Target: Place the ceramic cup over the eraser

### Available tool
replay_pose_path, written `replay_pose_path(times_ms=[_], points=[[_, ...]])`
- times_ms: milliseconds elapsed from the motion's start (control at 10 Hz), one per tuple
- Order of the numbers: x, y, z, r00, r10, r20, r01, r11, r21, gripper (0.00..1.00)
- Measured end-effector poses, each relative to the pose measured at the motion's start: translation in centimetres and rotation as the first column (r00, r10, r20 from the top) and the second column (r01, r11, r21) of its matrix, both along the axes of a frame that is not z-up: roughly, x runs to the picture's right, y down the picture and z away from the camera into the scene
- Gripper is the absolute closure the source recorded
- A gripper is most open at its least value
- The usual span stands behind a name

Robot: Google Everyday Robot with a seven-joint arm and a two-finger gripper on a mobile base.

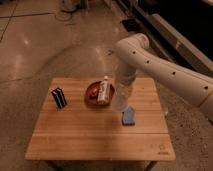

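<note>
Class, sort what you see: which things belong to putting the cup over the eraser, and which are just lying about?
Job in hand: ceramic cup at the tool, beside the bowl; eraser, standing alone on the table.
Lying about: bowl; white bottle in it; blue pad.

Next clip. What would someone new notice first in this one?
The big white robot arm reaches in from the right, its gripper high over the wooden table, between a reddish bowl and a blue pad. A white bottle lies in that bowl. A small black eraser stands alone near the table's left edge.
</note>
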State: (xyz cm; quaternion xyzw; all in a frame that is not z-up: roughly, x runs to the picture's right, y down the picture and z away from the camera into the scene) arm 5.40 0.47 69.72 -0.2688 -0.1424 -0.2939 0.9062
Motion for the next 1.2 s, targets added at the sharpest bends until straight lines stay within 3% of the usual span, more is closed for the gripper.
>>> replay_pose_path(times_ms=[300, 700, 1200], points=[[-6.0, 1.5, -2.4, 0.991, -0.067, 0.115, 0.067, 0.9977, 0.000, 1.00], [-11.8, 2.6, -2.9, 0.967, -0.130, 0.219, 0.134, 0.9909, -0.007, 1.00], [-11.7, 2.6, -2.9, 0.967, -0.130, 0.218, 0.135, 0.9908, -0.009, 1.00]])
